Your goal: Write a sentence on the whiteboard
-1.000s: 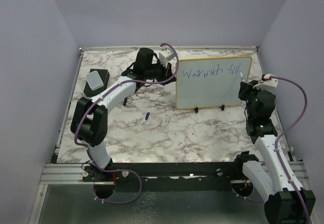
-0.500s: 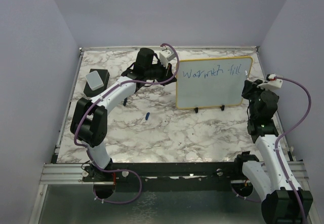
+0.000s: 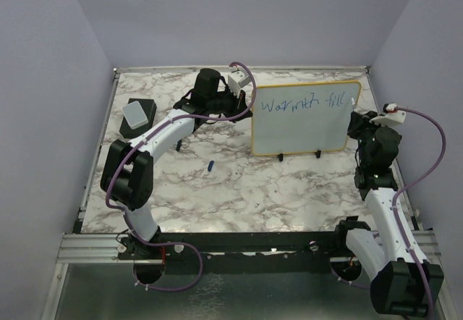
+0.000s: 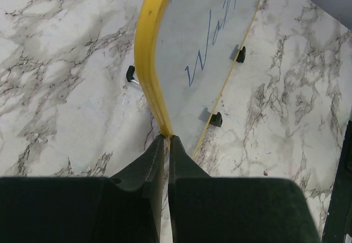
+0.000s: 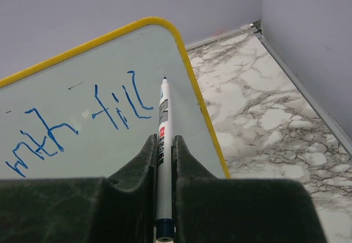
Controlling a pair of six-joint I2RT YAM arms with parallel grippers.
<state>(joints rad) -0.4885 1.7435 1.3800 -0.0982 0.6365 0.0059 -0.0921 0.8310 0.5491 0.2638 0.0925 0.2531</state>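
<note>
On the tabletop (image 3: 239, 182), the whiteboard (image 3: 300, 128) stands upright at the far right. Our left tool (image 4: 166, 137) is clamped on its yellow left edge, our right tool (image 5: 164, 140) on a marker (image 5: 163, 105), tip near the blue sentence (image 3: 288, 106).

Overhead view faces down from behind; both wrist views look closely at the whiteboard (image 3: 304, 133)
</note>
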